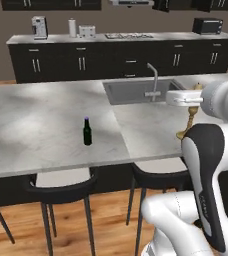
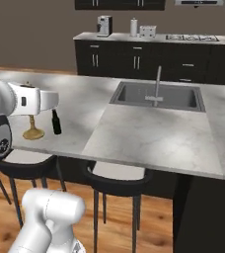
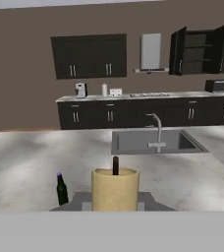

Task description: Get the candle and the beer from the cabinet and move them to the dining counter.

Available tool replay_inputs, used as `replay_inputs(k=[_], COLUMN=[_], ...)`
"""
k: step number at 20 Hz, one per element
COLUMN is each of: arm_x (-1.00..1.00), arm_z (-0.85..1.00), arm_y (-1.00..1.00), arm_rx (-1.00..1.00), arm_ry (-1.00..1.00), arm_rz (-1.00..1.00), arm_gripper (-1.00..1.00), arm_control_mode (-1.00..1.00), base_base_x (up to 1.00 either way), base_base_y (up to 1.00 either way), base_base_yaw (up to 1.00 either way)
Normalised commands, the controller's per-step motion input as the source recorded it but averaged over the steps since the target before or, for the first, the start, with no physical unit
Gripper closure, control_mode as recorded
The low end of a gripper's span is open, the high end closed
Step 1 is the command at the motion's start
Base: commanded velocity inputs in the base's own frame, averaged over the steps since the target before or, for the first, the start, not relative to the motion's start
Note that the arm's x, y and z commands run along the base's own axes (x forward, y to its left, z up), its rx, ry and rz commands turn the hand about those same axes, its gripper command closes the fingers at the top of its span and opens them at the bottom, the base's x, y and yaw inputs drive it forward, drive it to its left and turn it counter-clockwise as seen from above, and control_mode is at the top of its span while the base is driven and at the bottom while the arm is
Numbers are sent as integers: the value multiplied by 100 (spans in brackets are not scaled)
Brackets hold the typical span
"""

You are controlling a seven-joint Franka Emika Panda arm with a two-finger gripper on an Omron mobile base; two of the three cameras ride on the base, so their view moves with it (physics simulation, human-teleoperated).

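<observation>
Tool: clenched on the candle; in the hand view the candle's top fills the space between the 2 finger tips, which it mostly hides.
Candle: tan-gold, upright, its flared base held in the air off the worktop, just in front of the sink's right corner as the left base view has it. The white hand covers its upper part in both base views; its base shows at.
Candle top: pale yellow cylinder with a dark wick standing in the middle.
Beer: dark bottle with a purple cap, upright on the worktop, well apart from the candle in the left base view, to its left; from the right base view it stands just beside the candle's base.
Worktop: grey-white marble island top, carrying only the beer.
Sink: steel, inset in the worktop, with a faucet at its near rim.
Stools: 2 dark seats tucked under the front edge.
Cabinet: dark wall unit on the far wall, doors standing open, shelves visible.
Back counter: carries a coffee machine, a paper roll and a toaster.
</observation>
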Motion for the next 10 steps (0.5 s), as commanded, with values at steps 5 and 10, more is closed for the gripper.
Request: replay_inputs(k=[5,10], arm_x=[0,0], arm_z=[0,0], arm_y=[0,0], arm_rx=[0,0], arm_ry=[0,0], arm_rz=[0,0], arm_gripper=[100,100], arm_control_mode=[100,100], base_base_x=[52,37], base_base_y=[15,35], base_base_yaw=[-19,-15])
